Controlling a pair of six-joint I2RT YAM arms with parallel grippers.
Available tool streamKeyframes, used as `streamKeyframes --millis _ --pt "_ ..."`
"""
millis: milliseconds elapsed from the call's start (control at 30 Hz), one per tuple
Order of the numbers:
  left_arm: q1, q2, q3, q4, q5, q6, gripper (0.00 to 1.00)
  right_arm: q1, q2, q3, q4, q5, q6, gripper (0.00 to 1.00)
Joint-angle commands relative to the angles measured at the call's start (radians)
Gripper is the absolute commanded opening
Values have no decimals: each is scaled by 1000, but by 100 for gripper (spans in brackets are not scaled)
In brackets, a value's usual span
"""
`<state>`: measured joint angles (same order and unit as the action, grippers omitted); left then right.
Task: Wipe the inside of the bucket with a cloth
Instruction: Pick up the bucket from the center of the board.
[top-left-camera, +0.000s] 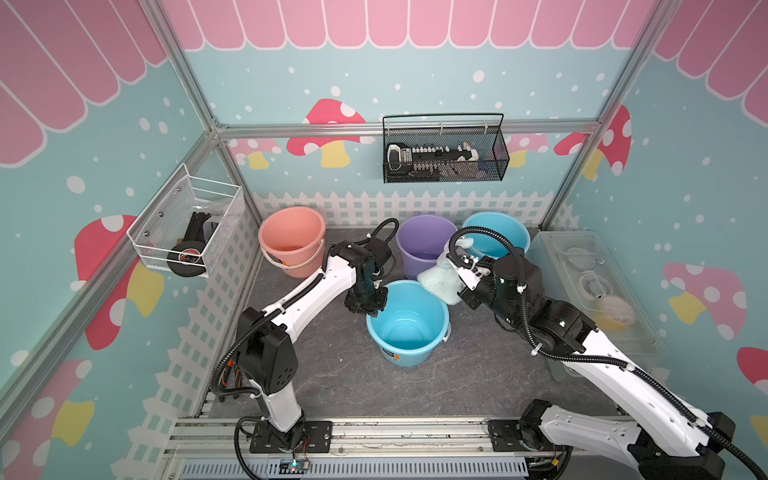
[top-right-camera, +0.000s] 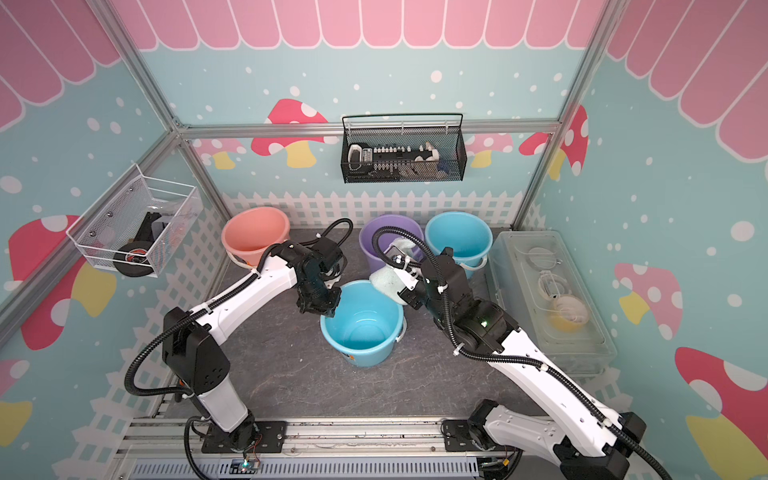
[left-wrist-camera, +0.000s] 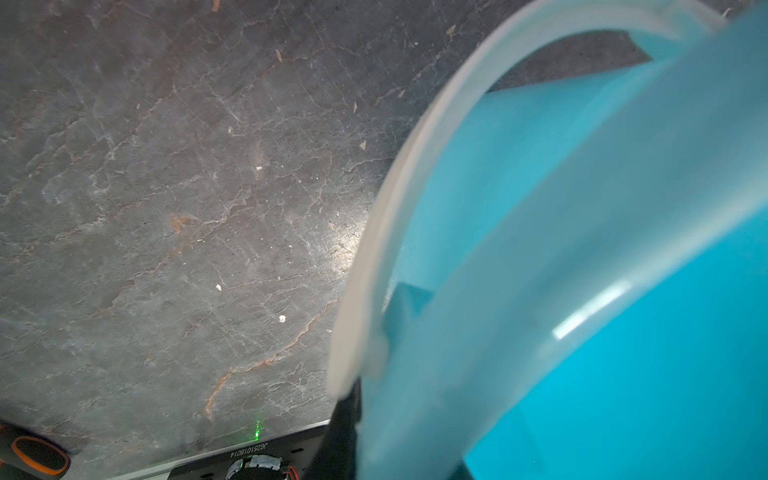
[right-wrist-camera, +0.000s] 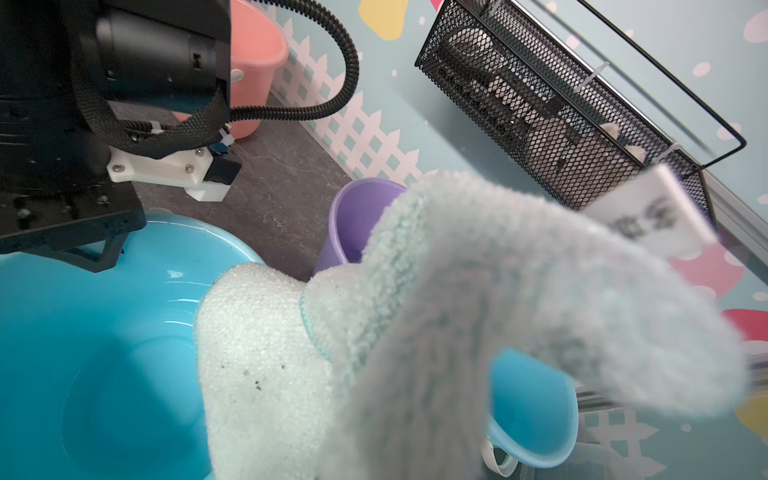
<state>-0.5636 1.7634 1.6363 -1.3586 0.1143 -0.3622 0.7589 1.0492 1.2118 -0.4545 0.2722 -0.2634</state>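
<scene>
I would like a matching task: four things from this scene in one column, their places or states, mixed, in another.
1 cloth
2 near blue bucket
3 pink bucket
4 black mesh basket

a hangs on the back wall
b left gripper shut on its rim
c held by right gripper
d stands in a back corner

Pairs: 1-c, 2-b, 3-d, 4-a

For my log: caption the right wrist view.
Mint-green cloth hangs beside the blue bucket whose rim the left gripper clamps.
</scene>
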Motion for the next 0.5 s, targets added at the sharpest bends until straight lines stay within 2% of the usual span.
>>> streamKeyframes --millis 0,267,467 --pt "-3 -37 18 30 -44 -18 0 -6 -16 16 26 -86 -39 0" --pt "-3 -140 -59 195 -38 -48 0 -5 7 17 20 -424 -184 0" --pt "-8 -223 -145 305 -18 -35 0 -4 49 -33 18 -515 -406 0"
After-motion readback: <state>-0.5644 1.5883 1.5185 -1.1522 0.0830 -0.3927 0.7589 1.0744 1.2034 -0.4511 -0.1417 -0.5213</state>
